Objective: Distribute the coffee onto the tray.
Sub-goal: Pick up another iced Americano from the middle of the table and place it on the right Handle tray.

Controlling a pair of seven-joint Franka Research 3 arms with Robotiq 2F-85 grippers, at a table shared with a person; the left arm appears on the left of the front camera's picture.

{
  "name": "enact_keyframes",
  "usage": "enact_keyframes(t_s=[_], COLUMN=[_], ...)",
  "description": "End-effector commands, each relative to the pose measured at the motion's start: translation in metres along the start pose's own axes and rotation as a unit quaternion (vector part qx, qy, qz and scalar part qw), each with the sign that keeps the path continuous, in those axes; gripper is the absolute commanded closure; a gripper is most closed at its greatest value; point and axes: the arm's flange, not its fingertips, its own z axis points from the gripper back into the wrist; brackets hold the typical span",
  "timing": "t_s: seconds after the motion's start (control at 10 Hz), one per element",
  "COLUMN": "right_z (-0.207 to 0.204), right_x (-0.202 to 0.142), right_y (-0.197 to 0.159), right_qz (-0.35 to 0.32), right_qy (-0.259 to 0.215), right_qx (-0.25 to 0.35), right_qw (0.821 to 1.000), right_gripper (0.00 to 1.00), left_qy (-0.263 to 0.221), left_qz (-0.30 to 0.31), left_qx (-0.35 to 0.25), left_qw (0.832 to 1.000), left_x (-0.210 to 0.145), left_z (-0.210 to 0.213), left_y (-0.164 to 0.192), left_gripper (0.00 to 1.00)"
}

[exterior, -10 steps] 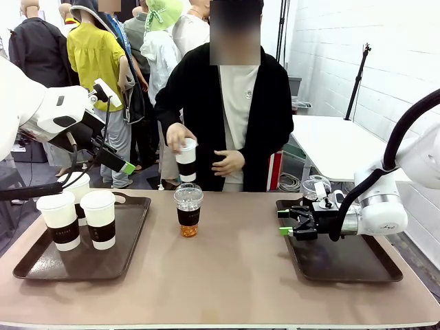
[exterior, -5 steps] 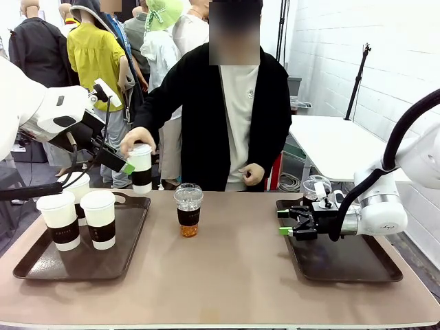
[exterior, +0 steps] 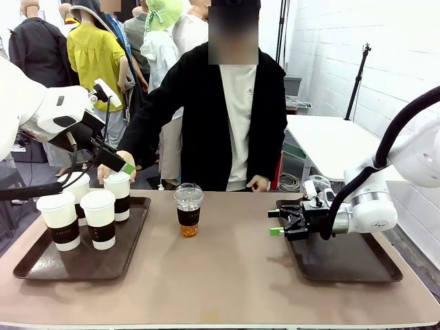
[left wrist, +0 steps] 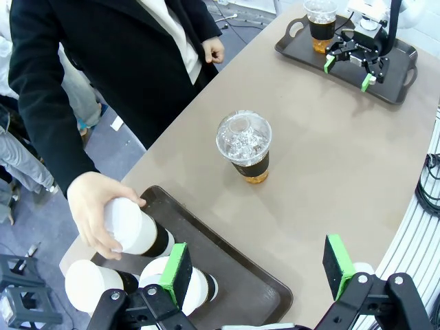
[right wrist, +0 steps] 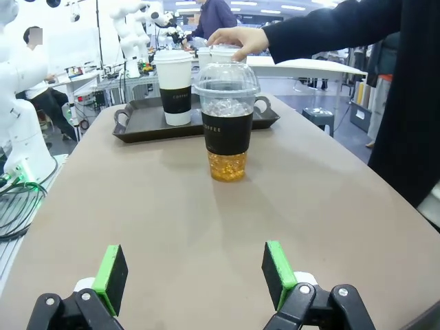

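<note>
Across the brown worktop (exterior: 234,275), the biggest change is happening on the dark brown rectangular tray (exterior: 130,240) at the lower left of the front view. The person's hand (exterior: 110,172) is gripping the top of a white paper cup with a dark brown sleeve (exterior: 118,196). A moment ago that cup was being carried at mid-frame, and it is now settling onto the tray beside three matching cups (exterior: 100,218). I am judging the paper cups as dealt with.

My right arm is also sliding toward picture left. My right fingers (exterior: 274,222) are now poking past the left rim of the second dark brown tray (exterior: 357,265) at lower right. They are spread wide and holding nothing.

The clear plastic dome-lidded cup of amber drink (right wrist: 227,127) is standing alone at mid-worktop, straight ahead of them, lined up with their gap but well apart. A second such cup (exterior: 314,187) is sitting on the right tray behind them. My left fingers (left wrist: 258,268) are hovering wide apart and empty above the left tray.
</note>
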Motion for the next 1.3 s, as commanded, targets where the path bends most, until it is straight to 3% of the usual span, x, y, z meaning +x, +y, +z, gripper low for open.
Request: enact_keyframes(t_s=[0.0,0.5,1.2], right_z=[-0.02,-0.073,-0.129], right_x=[0.006,0.018,0.03], right_y=[0.015,0.027,-0.017], right_qz=[-0.01,-0.018,0.006], right_qy=[-0.001,0.003,0.019], right_qx=[-0.023,-0.023,-0.016], right_qw=[1.0,1.0,1.0], right_gripper=[0.0,0.0,0.0], left_qy=[0.0,0.0,0.0], left_qz=[0.001,0.001,0.001], left_qx=[-0.001,-0.001,-0.001], left_qw=[1.0,1.0,1.0], left_x=[0.0,0.0,0.0], left_z=[-0.001,-0.001,-0.001], left_y=[0.001,0.001,0.001], left_gripper=[0.0,0.0,0.0])
